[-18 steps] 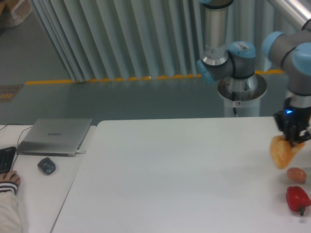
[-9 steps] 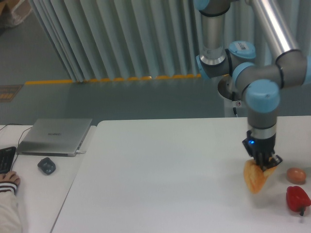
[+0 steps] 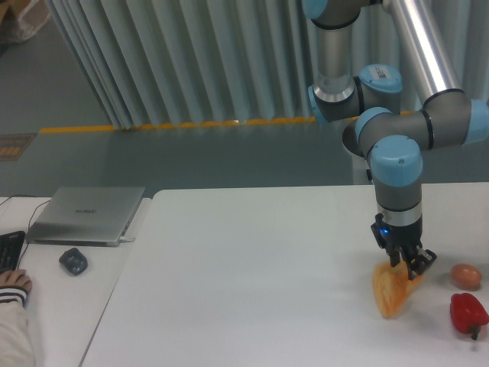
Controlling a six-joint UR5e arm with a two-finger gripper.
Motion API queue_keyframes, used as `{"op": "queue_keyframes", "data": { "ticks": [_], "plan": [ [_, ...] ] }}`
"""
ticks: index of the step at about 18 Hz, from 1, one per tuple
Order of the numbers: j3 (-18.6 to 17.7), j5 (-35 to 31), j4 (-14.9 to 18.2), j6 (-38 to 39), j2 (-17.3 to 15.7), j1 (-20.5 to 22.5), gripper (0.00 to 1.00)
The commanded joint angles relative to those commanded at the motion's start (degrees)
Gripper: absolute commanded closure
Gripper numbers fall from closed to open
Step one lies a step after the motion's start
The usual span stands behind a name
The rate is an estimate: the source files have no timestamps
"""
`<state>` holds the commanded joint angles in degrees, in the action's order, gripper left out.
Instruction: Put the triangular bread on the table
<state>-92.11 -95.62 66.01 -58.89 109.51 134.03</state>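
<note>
The triangular bread [image 3: 390,291], a golden-orange wedge, hangs point-down just over the white table [image 3: 252,283] at its right side. My gripper [image 3: 406,267] is shut on the wedge's upper right corner, with the arm coming down from above. Whether the bread's lower tip touches the tabletop I cannot tell.
A small tan egg [image 3: 465,276] and a red bell pepper [image 3: 467,313] lie right of the bread near the table's right edge. On the smaller desk at left are a laptop [image 3: 85,215], a mouse [image 3: 73,261], a keyboard corner and a person's hand [image 3: 13,284].
The gripper has carried the bread leftward from above the egg toward the table's middle-right, and lowered it closer to the surface.
</note>
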Motion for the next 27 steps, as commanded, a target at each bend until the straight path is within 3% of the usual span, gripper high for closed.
{"op": "queue_keyframes", "data": {
  "ticks": [6, 13, 16, 20, 23, 27],
  "plan": [
    [1.8, -0.9, -0.3, -2.3, -2.0, 0.9, 0.00],
    [2.9, 0.2, 0.0, -26.1, -4.7, 4.1, 0.00],
    [4.0, 1.2, 2.7, -36.7, -4.9, 6.8, 0.00],
    [4.9, 3.8, 4.0, -43.8, -5.0, 10.9, 0.00],
    [4.9, 4.0, 5.7, -53.8, -5.1, 14.8, 0.00],
    [5.0, 4.0, 5.9, -56.5, -5.0, 16.2, 0.00]
  ]
}}
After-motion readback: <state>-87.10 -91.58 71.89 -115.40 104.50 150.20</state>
